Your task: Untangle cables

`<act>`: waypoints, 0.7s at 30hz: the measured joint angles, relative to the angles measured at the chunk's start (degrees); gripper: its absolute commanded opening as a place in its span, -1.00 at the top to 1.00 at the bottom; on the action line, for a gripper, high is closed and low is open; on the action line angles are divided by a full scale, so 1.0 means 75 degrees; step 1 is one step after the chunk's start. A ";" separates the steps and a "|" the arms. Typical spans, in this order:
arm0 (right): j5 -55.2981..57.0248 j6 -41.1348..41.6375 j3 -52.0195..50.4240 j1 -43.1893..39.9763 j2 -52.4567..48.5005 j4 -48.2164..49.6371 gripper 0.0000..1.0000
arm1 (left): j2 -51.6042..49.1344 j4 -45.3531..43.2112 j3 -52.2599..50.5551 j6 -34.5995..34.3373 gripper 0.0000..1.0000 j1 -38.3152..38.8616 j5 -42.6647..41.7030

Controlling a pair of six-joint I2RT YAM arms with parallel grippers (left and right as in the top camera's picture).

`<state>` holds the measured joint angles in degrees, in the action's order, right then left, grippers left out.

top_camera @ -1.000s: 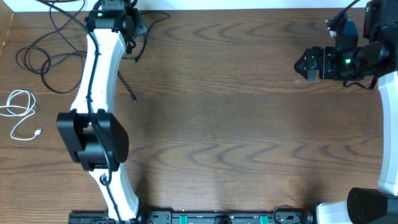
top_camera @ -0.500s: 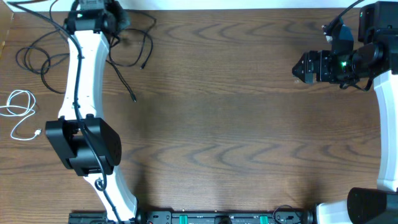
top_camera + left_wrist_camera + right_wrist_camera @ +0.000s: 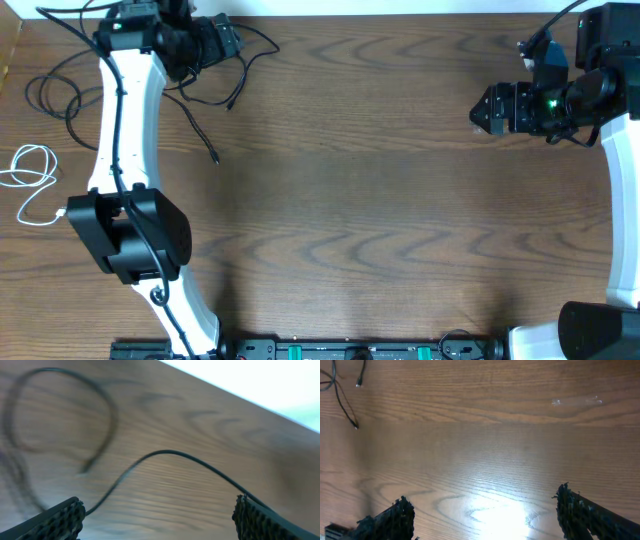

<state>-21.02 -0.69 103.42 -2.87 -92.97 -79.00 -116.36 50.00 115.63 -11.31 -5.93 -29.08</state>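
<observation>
Black cables looped thin and loose beside and ahead of the left gripper, its jaws spread wide, one arcing before its fingertips. A short white cable coiled well behind it. The right gripper gaped wide, far off.

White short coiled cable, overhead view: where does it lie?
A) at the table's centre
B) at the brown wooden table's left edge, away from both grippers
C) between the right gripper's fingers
B: the white coiled cable sits at the left edge of the wooden table, apart from the left gripper and the right gripper.
</observation>
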 measured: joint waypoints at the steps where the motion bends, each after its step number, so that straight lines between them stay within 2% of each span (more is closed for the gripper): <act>1: 0.0000 0.0000 0.0000 0.0000 0.0000 -0.0012 -0.80 | 0.0000 -0.0047 0.0000 -0.0012 -0.93 -0.0093 -0.0428; 5: 0.0000 0.0000 0.0000 0.0000 0.0000 -0.0015 -0.80 | 0.0000 -0.0105 0.0000 -0.0452 -0.93 -0.0545 -0.1827; 9: 0.0000 0.0000 0.0000 0.0000 0.0000 -0.0017 -0.80 | 0.0000 0.0181 0.0000 -0.0667 -0.93 -0.0979 -0.2186; 13: 0.0000 0.0000 0.0000 0.0000 0.0000 -0.0026 -0.80 | 0.0000 0.0903 0.0000 -0.0449 -0.93 -0.1189 -0.1614; 21: 0.0000 0.0000 0.0000 0.0000 0.0000 -0.0006 -0.80 | 0.0000 0.2553 0.0000 0.0603 -0.89 -0.0903 0.0026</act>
<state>-21.02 -0.69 103.42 -2.87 -92.97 -79.05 -116.36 69.14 115.63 -6.79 -12.71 -28.88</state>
